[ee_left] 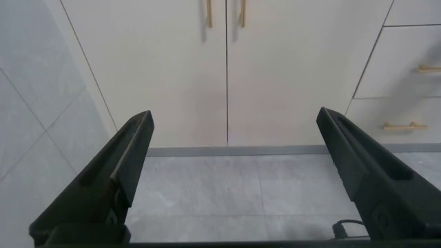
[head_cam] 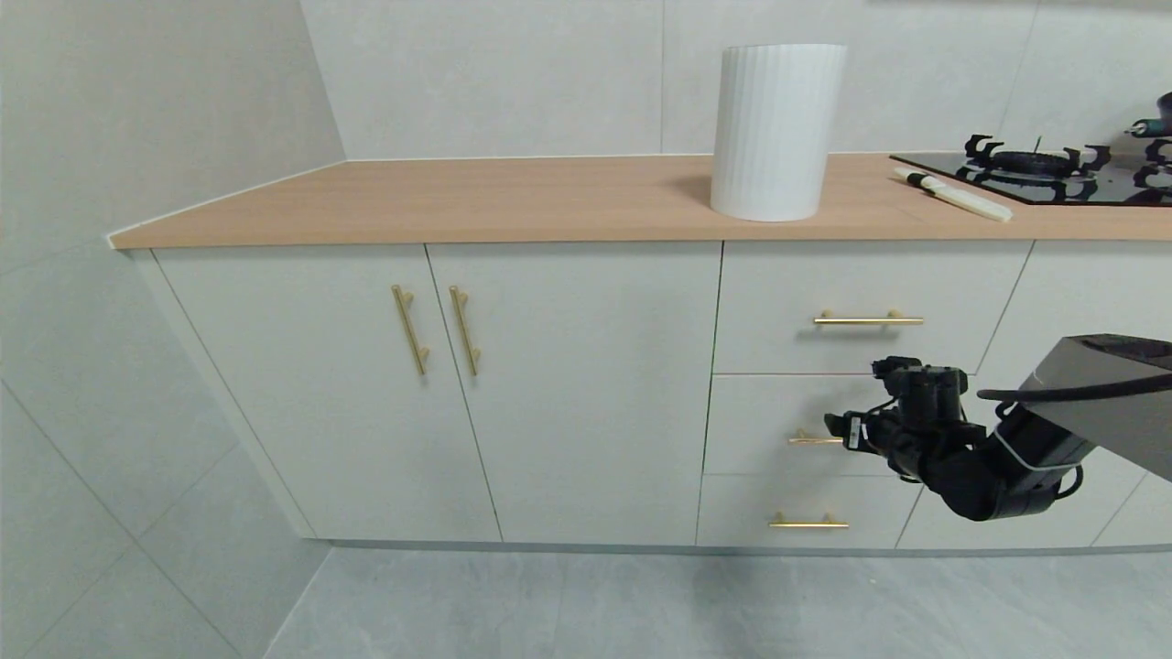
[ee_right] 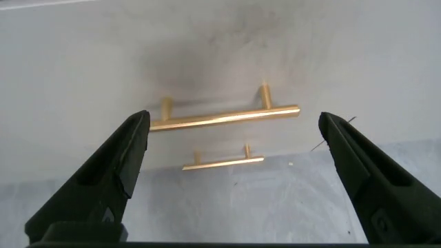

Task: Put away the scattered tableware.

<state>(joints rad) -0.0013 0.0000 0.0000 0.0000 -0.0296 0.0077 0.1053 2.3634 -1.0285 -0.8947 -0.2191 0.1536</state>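
Observation:
A cream-coloured utensil (head_cam: 957, 194) lies on the wooden counter (head_cam: 458, 197), beside the stove. To its left stands a tall white ribbed container (head_cam: 776, 133). My right gripper (head_cam: 850, 430) is held low in front of the drawer stack, level with the middle drawer's gold handle (head_cam: 810, 440). In the right wrist view that gripper (ee_right: 234, 124) is open, and the handle (ee_right: 224, 118) lies a short way beyond its fingers, not touched. My left gripper (ee_left: 234, 120) is open and holds nothing, low above the floor and facing the cabinet doors (ee_left: 227, 69).
A black gas hob (head_cam: 1053, 174) takes up the counter's right end. Three drawers with gold handles are stacked, top (head_cam: 868, 320) and bottom (head_cam: 808, 524). Two cabinet doors with upright handles (head_cam: 438, 328) stand to the left. A tiled wall closes the left side.

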